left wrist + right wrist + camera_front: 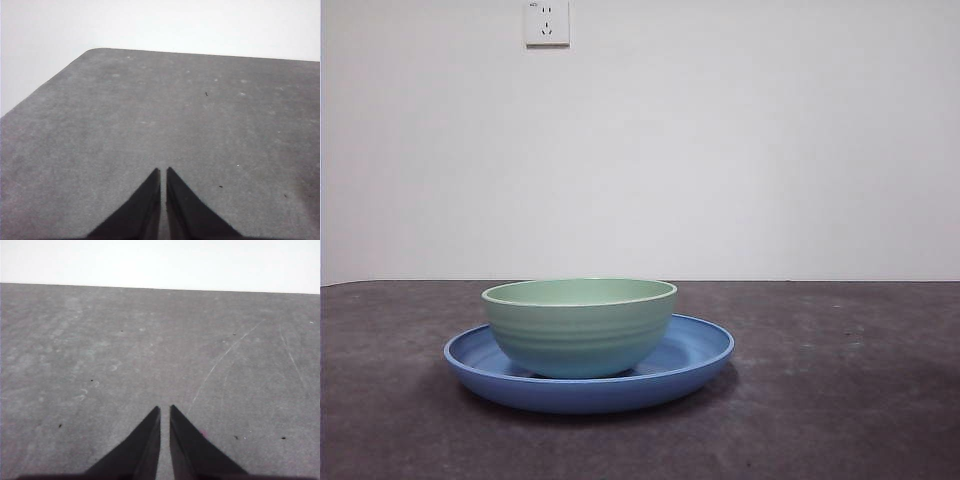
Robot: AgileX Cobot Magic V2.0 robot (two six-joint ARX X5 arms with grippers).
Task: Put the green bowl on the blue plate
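The green bowl (580, 325) stands upright in the blue plate (705, 355) on the dark table, in the front view, a little left of centre. No gripper shows in the front view. My left gripper (163, 172) is shut and empty over bare table in the left wrist view. My right gripper (164, 410) is shut and empty over bare table in the right wrist view. Neither wrist view shows the bowl or the plate.
A white wall with a power socket (547, 22) stands behind the table. The table's far edge and a rounded corner (92, 51) show in the left wrist view. Pale scratches (220, 362) mark the tabletop in the right wrist view.
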